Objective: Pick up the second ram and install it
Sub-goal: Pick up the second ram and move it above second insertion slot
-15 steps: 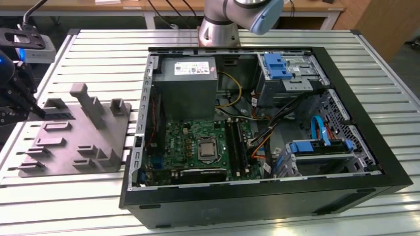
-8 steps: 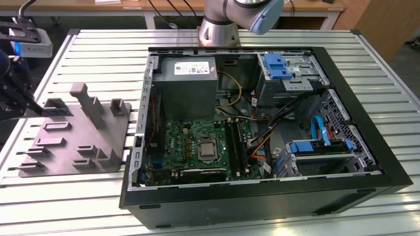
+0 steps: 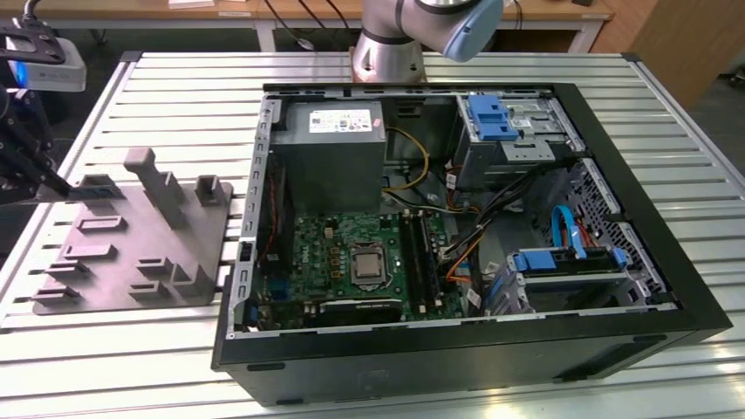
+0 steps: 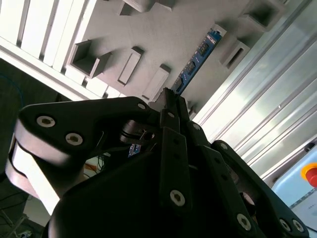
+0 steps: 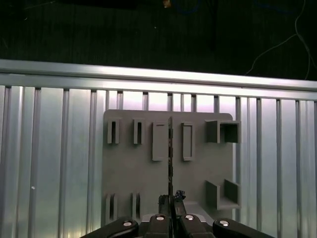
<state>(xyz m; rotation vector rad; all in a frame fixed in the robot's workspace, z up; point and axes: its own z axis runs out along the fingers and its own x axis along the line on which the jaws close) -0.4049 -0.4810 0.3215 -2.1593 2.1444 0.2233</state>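
Slatted tabletop and grey fixture sit beyond the pincer, clamped on one end of the second ram: likely light, stiff, fragile, edge-grip only.

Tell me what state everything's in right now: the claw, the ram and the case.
ram: clamped in the claw, pointing at the holder
claw: shut on the ram
case: open, lying on its side, board exposed
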